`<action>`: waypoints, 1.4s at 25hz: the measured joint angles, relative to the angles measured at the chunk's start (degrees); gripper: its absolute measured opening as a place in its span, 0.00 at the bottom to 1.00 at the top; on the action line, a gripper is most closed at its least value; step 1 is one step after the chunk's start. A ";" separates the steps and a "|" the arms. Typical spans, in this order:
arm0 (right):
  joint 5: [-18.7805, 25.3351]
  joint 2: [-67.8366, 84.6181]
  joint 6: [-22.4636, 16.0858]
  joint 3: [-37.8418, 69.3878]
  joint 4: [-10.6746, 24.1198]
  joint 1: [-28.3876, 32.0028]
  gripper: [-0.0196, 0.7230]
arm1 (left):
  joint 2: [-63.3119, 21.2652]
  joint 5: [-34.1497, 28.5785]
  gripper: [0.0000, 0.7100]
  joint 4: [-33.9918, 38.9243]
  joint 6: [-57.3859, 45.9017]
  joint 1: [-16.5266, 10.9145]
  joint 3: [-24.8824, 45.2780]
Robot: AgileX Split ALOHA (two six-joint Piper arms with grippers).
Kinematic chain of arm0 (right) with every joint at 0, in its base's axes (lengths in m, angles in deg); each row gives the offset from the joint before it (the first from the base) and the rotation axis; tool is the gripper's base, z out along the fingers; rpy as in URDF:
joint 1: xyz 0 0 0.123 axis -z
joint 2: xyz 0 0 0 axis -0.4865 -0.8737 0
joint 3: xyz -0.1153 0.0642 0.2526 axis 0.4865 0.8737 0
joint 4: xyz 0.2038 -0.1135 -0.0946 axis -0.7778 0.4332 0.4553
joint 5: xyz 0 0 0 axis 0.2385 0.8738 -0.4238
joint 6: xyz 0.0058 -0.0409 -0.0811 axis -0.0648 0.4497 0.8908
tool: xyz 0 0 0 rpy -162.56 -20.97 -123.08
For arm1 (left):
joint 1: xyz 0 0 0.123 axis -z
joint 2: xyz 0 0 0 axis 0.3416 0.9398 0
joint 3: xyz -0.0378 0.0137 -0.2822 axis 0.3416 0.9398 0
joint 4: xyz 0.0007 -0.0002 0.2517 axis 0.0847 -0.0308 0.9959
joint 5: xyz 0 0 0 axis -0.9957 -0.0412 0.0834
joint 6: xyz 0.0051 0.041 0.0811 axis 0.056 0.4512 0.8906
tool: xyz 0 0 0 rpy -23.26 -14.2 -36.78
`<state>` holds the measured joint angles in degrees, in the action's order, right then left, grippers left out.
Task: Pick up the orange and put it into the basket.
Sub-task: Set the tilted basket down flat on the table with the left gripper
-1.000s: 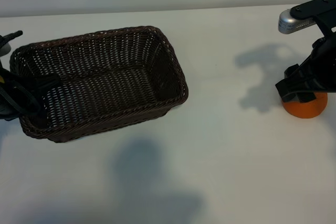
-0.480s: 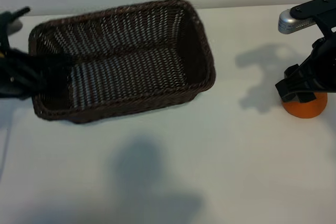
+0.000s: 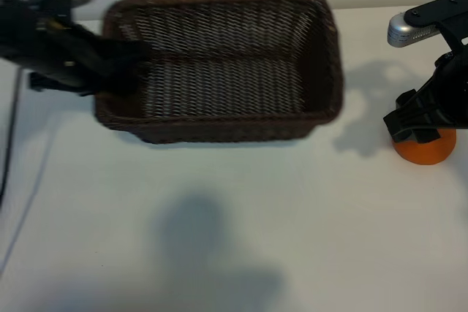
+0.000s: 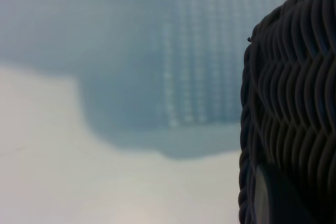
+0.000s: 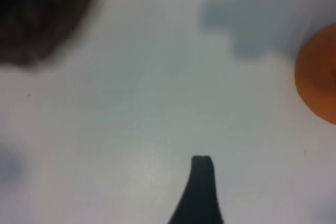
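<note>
The dark brown woven basket (image 3: 219, 63) hangs tilted at the back centre, seemingly off the white table. My left gripper (image 3: 121, 63) is shut on the basket's left rim. The left wrist view shows only the wicker wall (image 4: 294, 103) close up, with the basket's dotted shadow on the table beyond. The orange (image 3: 425, 153) sits on the table at the far right, partly covered by my right gripper (image 3: 420, 128), which stands open just above it. In the right wrist view the orange (image 5: 317, 80) lies to one side of a single dark fingertip (image 5: 202, 169), apart from it.
The white table (image 3: 241, 202) stretches bare between basket and orange, with a soft shadow (image 3: 205, 231) at the front. A thin cable (image 3: 9, 151) runs down the far left edge. A dark blur of the basket (image 5: 42, 14) shows in a corner of the right wrist view.
My left gripper has carried the basket up and to the right, toward the orange, turning it squarer to the camera. The right gripper and the orange have not moved.
</note>
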<state>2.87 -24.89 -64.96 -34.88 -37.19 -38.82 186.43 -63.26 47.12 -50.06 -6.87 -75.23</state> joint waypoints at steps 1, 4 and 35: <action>0.00 0.00 0.00 0.00 0.00 0.00 0.82 | 1.67 0.37 0.21 0.00 0.00 1.10 -0.72; 0.00 0.00 0.00 0.00 0.00 0.00 0.82 | 6.00 1.78 0.21 -0.11 -0.05 3.53 -3.15; 0.00 0.00 0.00 0.00 -0.05 0.00 0.82 | 15.04 8.72 0.41 -0.91 -2.99 5.30 -1.93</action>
<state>2.87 -24.89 -64.96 -34.88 -37.25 -38.82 201.46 -54.54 46.21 -53.05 -1.57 -77.15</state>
